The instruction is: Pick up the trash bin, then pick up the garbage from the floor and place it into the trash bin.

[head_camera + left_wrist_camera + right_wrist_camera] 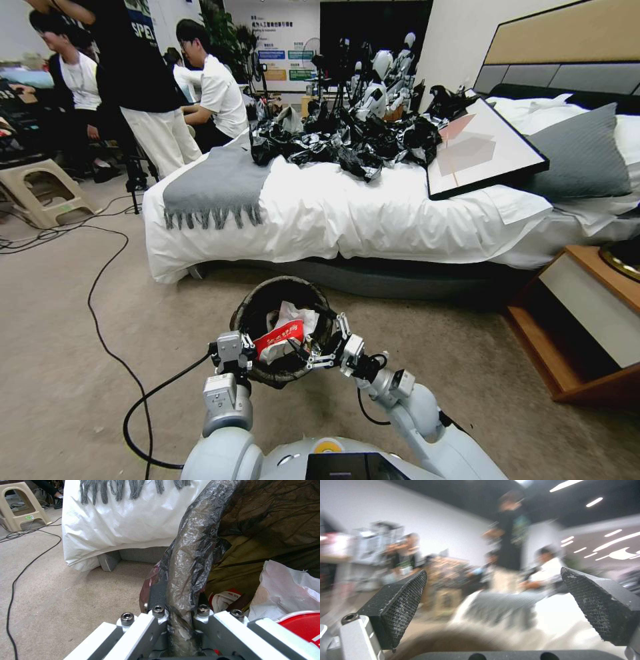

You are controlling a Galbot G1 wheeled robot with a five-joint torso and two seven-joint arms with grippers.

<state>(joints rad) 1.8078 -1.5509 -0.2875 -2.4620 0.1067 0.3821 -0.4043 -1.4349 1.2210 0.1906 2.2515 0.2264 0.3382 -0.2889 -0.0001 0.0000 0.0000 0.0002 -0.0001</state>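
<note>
Head view, trash bin (263, 313) upright, left end effector (248, 347) clamping rim

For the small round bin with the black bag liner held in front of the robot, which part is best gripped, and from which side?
Grip the rim of the round black-lined trash bin, coming from outside on the robot's left, one finger inside and one outside. The thin wall under the folded liner fits between the fingers, while the round body is too wide. The left gripper holds it that way. The right gripper, open, is at the opposite rim.
</note>
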